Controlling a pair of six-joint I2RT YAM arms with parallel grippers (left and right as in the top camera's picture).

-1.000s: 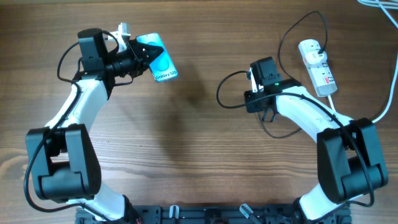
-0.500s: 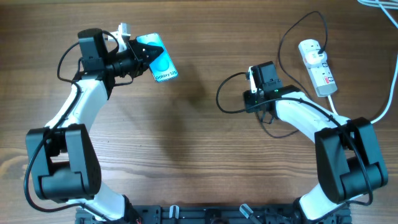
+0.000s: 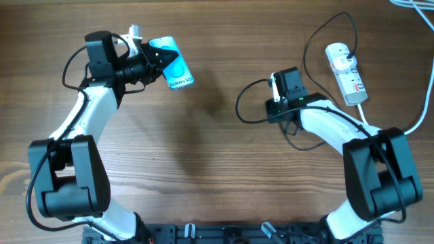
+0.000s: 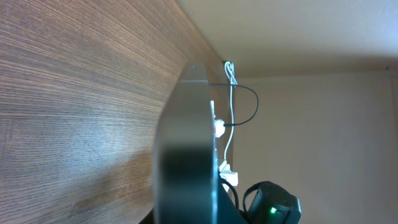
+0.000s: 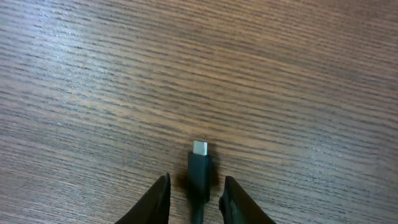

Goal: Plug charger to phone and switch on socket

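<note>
The phone (image 3: 173, 68) has a turquoise screen and is held tilted off the table at the far left. My left gripper (image 3: 153, 62) is shut on it. In the left wrist view the phone (image 4: 186, 155) shows edge-on as a dark blurred slab. The charger's black cable (image 3: 239, 103) loops across the table. Its dark connector tip (image 5: 199, 167) lies flat on the wood. My right gripper (image 5: 196, 183) is open, with a finger on each side of the connector and a gap to each. The white socket strip (image 3: 346, 73) lies at the far right.
A thick white cord (image 3: 426, 102) runs from the strip along the right edge. The black cable (image 3: 339, 17) arcs up behind the strip. My right wrist (image 3: 285, 88) stands over the connector. The strip and the right wrist also show far off in the left wrist view (image 4: 271, 208).
My right wrist has shifted slightly left over the cable end. The left arm and the phone have not moved.
</note>
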